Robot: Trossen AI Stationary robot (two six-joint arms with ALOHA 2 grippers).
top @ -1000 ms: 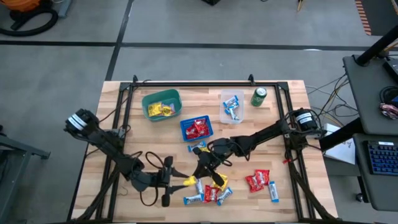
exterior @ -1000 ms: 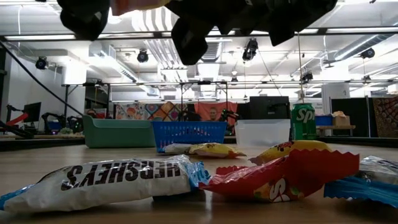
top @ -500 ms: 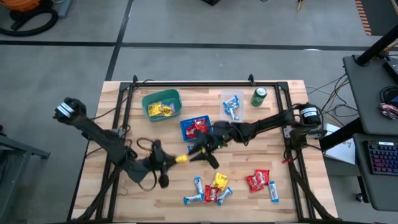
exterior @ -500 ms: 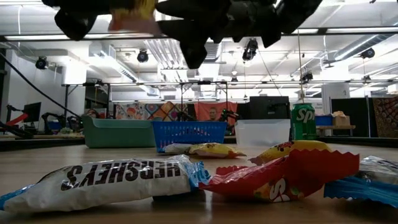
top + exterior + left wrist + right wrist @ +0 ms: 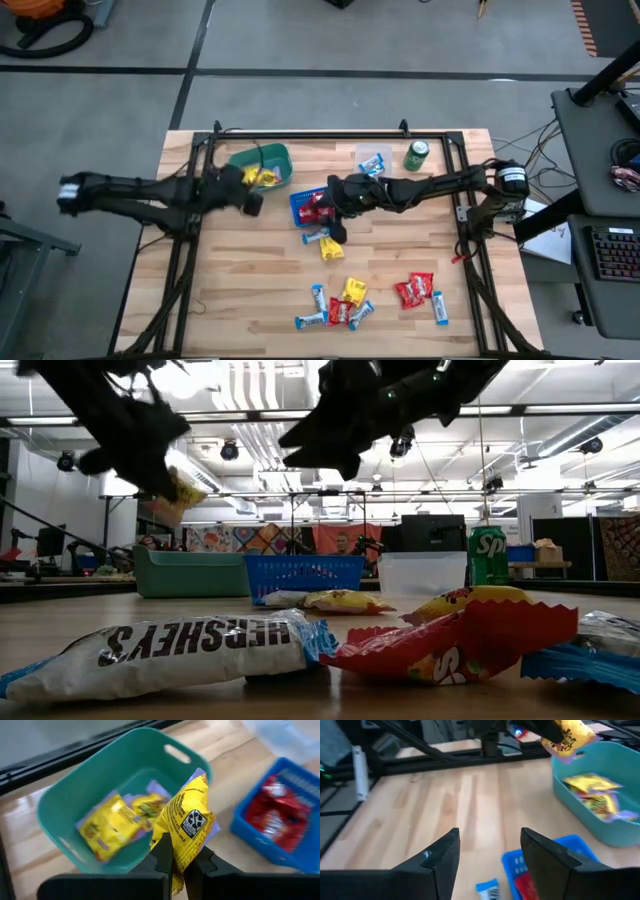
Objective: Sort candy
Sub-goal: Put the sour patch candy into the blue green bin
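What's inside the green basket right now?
The green basket holds yellow candies. The left claw holds another yellow candy above it, hiding part of the floor.

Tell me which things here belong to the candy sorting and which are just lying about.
Part of the job: loose candy, yellow candy in the left gripper, green basket, blue basket, clear bin, right gripper.
Lying about: green can.

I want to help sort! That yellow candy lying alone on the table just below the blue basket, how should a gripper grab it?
Come straight down on the yellow candy and pinch across its narrow middle. It lies flat on the table, with a blue-and-white bar close beside it, so approach from the clearer side.
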